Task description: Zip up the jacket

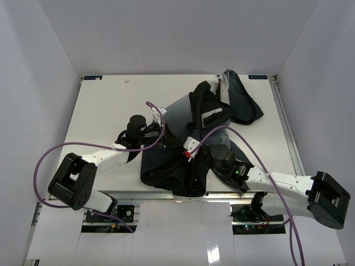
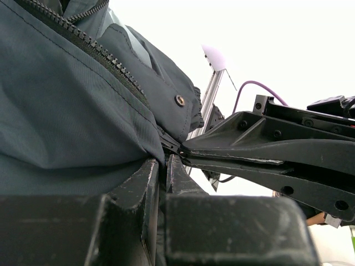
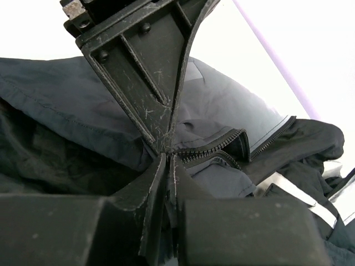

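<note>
Jacket [image 1: 166, 172] fabric lies heaped and crumpled on the middle of the table [image 1: 105, 105], one dark fold trailing toward the table's far right corner, and its front hangs open with the darker lining showing.

Just left of the table's centre, the left gripper [image 2: 163, 160] has its fingers drawn nearly together on a fold of the jacket right at the low end of the zipper [image 2: 94, 50]. From that pinch 1 row of teeth climbs away bare, with no partner row meshed into it. A snap [image 2: 179, 100] on the flap beside it is undone.

Just right of the table's centre, the right gripper [image 3: 168, 158] has its fingers pressed together, tips meeting the left gripper's tips at that same zipper end. It seems to nip the pull or the seam there, though the piece is too small to name. From the wrist view the 2 rows of teeth split apart straight away from the pinch.

By my reading the task is barely begun. Both ends are gathered at the bottom, but whether the pin sits in the slider cannot be told. Practically the whole run of the zipper remains to be closed, and the bunched cloth would need tension for that.
</note>
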Controlling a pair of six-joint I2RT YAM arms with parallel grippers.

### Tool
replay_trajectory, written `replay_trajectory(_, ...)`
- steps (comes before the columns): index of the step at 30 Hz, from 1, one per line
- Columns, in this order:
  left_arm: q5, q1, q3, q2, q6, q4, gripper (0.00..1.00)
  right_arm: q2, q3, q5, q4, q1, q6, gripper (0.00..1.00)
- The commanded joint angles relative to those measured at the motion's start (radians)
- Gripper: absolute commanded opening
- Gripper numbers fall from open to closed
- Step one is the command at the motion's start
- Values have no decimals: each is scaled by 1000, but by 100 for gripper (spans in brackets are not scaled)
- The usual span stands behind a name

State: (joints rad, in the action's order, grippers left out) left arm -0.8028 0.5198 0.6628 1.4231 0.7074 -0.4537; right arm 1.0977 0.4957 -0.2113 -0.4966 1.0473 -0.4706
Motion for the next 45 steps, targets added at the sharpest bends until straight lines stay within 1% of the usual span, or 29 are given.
replay_trajectory(1,-98,14,-3,-52,0,5,0,-12,43,-131,-51,-32,2,13)
replay_trajectory(3,-99,14,-3,-52,0,4,0,-12,43,-127,-51,-32,1,13)
replay_trajectory(5,-101,14,-3,-52,0,4,0,-6,41,-125,-53,-32,-2,11)
replay_trajectory(7,-101,14,-5,-50,-2,4,0,2,42,-122,-54,-35,1,12)
replay_trajectory(8,-101,14,-5,-50,-2,4,0,4,44,-121,-56,-34,3,14)
replay_trajectory(10,-101,14,-5,-50,-2,3,0,10,46,-123,-64,-35,11,25)
replay_trajectory(13,-101,14,-5,-51,-2,4,0,10,51,-132,-72,-35,22,28)
replay_trajectory(15,-102,15,-5,-51,-2,3,0,12,55,-131,-75,-35,25,24)
replay_trajectory(18,-101,14,-5,-52,-1,3,0,22,63,-132,-76,-34,23,12)
replay_trajectory(20,-101,14,-4,-50,0,3,0,31,65,-141,-76,-35,27,9)
replay_trajectory(26,-102,14,-2,-46,0,3,0,43,73,-140,-77,-35,33,8)
replay_trajectory(27,-103,14,-1,-46,-1,3,0,44,74,-137,-75,-34,33,10)
replay_trajectory(30,-102,14,0,-46,-1,3,0,52,84,-127,-53,-35,33,22)
replay_trajectory(31,-103,14,0,-46,-1,3,0,55,88,-127,-49,-34,33,21)
replay_trajectory(34,-104,14,1,-44,0,2,0,63,99,-130,-46,-34,37,13)
replay_trajectory(35,-104,14,1,-44,0,1,0,67,101,-132,-45,-35,40,8)
replay_trajectory(45,-113,16,-3,-49,-6,-8,0,55,111,-216,-46,-40,57,8)
